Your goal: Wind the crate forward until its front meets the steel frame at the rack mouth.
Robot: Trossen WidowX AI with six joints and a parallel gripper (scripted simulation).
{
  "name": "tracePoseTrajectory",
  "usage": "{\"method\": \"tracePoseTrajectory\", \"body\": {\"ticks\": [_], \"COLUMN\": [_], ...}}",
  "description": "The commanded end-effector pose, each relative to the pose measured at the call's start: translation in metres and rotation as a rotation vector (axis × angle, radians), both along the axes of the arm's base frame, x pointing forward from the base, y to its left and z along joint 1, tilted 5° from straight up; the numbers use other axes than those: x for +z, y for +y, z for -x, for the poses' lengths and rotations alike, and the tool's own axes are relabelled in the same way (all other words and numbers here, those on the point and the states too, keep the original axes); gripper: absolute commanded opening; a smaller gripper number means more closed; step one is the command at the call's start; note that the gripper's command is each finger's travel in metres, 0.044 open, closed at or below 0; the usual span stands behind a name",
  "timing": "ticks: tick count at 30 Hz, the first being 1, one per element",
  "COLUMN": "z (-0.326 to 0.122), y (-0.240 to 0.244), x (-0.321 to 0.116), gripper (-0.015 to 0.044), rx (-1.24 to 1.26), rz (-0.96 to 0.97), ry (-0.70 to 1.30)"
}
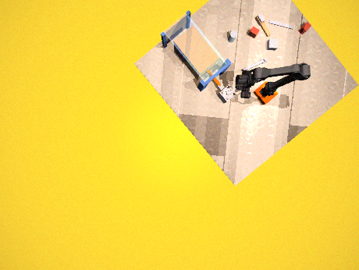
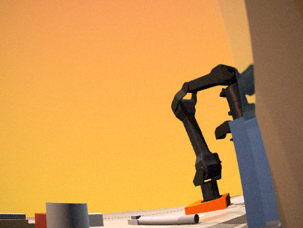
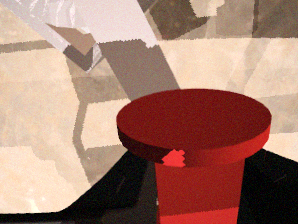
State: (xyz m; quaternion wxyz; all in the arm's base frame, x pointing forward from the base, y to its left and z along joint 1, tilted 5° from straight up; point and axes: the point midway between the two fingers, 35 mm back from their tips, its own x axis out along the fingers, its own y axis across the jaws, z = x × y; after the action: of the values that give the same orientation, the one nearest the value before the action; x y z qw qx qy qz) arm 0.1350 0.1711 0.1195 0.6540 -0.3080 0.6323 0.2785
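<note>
The tan crate (image 1: 197, 47) shows through the clear panels of the guard cubby. A gap shows between its front and the blue-looking frame (image 1: 223, 70) at the mouth. An orange strap (image 1: 215, 80) runs under the frame to the grey winch (image 1: 226, 94). My gripper (image 1: 238, 90) (image 3: 199, 177) is beside the winch, shut on the red knob (image 3: 195, 119) of the winch handle. The handle's pale arm (image 3: 142, 70) runs from the knob towards the upper left in the wrist view. The key in the winch hole is not clearly visible. In the exterior view the fingers are mostly hidden behind a blue post (image 2: 242, 165).
A grey rod-like tool (image 1: 254, 65) (image 2: 168, 219) lies close to the arm. Farther back are a grey cylinder (image 1: 232, 36) (image 2: 67, 215), a red block (image 1: 254, 32), a hammer (image 1: 264, 29), a pale block (image 1: 272, 44), a thin rod (image 1: 281, 25) and another red block (image 1: 305, 28).
</note>
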Motion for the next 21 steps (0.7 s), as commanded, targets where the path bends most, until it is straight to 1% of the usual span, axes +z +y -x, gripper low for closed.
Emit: {"method": "tracePoseTrajectory", "body": {"ticks": [1,21], "z": [-0.015,-0.036], "y": [-0.004,-0.005], "x": [0.0,0.002], "gripper": [0.0,0.0], "rx": [-0.019,-0.019], "rz": [0.016,0.016], "ry": [-0.03,-0.032]}}
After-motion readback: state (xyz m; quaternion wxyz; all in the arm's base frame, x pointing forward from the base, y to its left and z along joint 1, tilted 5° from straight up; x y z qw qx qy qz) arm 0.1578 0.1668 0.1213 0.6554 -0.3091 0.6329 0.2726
